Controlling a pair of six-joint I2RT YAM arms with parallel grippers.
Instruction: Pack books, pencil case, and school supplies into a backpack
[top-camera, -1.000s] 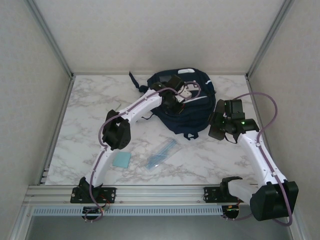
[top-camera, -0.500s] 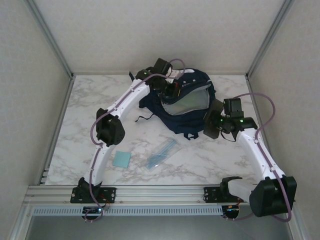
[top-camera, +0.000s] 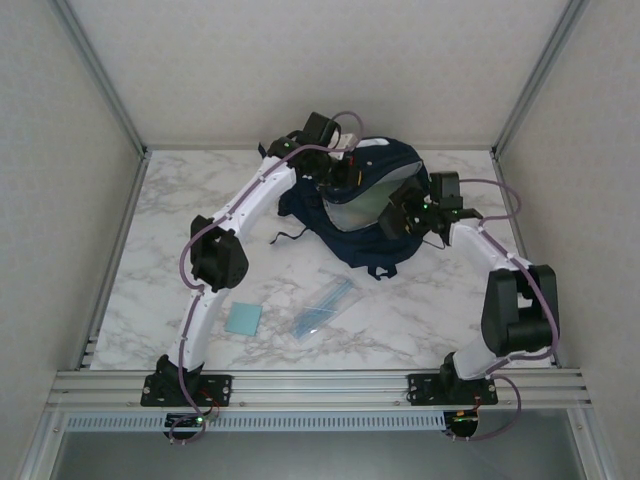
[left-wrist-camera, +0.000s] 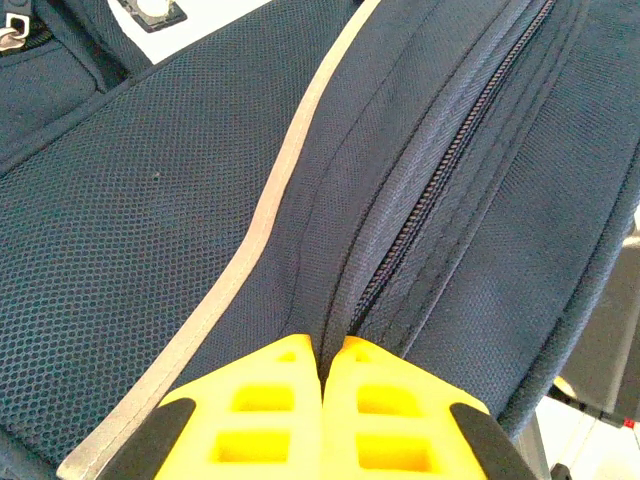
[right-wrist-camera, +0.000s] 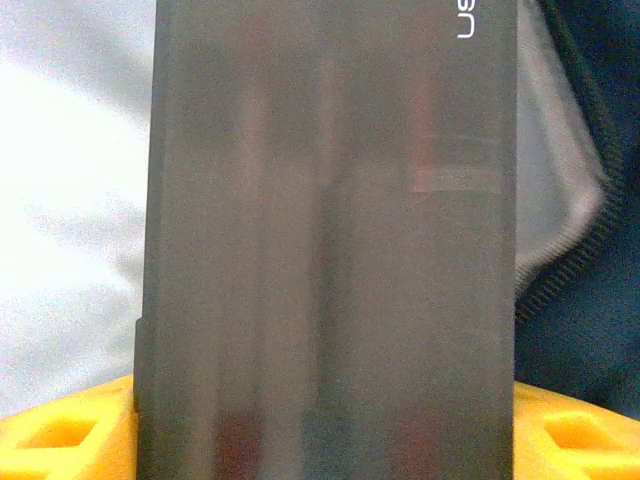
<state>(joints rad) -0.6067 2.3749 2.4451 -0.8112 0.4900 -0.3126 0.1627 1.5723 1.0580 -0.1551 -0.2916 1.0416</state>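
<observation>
Backpack (top-camera: 350, 245) lies at the 12 o'clock end of the table (top-camera: 190, 190), its mouth gaping toward 6 o'clock with pale grey lining (top-camera: 350, 212) showing. Left fingers (left-wrist-camera: 270, 405) are pressed fully together on a fold of navy fabric right beside the zipper (left-wrist-camera: 440, 190), apparently to lift the flap and hold the mouth wide for loading. Left arm: stretched long from its base at 7 o'clock, elbow out toward 9, wrist arched over the pack's 11 o'clock edge. Right fingers (right-wrist-camera: 60, 435) stand moderately apart, clamped on either side of the pencil case (right-wrist-camera: 330, 250), the dark pouch running lengthwise out from them. Grey lining and navy rim sit just behind it, so the case is at the opening on the pack's 3 o'clock side; whether it is past the rim I cannot tell. Right arm: folded sharply, elbow high near 4 o'clock, forearm reaching toward 10. Judged step: inserting the case. Clear packet (top-camera: 322, 308) and light-blue pad (top-camera: 243, 319) lie on the table at 6 to 7 o'clock of the pack, apart from it.
</observation>
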